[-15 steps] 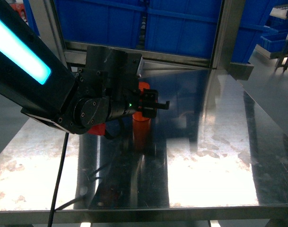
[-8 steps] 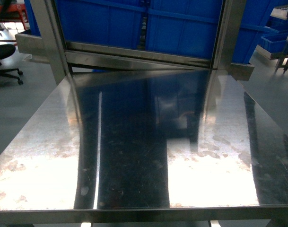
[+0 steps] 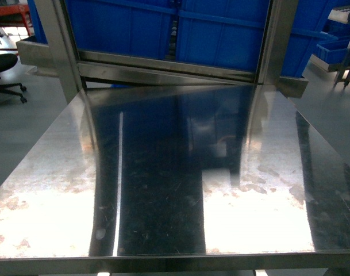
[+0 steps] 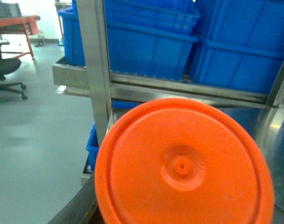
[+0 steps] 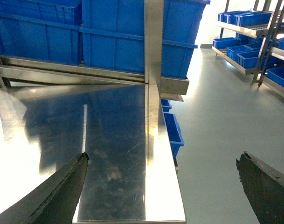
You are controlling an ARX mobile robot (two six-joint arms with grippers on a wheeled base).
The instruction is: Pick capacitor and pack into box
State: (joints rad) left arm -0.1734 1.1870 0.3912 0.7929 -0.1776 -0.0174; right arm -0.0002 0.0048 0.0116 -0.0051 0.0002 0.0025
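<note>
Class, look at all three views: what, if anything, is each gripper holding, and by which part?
The right gripper is open and empty. An orange round object fills the left wrist view, but the left fingers are hidden, so its hold cannot be told.

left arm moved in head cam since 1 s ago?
Yes. It hung over the steel table with the orange cylinder; now it's gone from the head view, table bare there.

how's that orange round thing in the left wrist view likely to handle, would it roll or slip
The orange round thing shows a smooth moulded circular face, so it is probably rigid and somewhat slick. If cylindrical, it could roll on the polished steel table. Its weight can't be judged.
</note>
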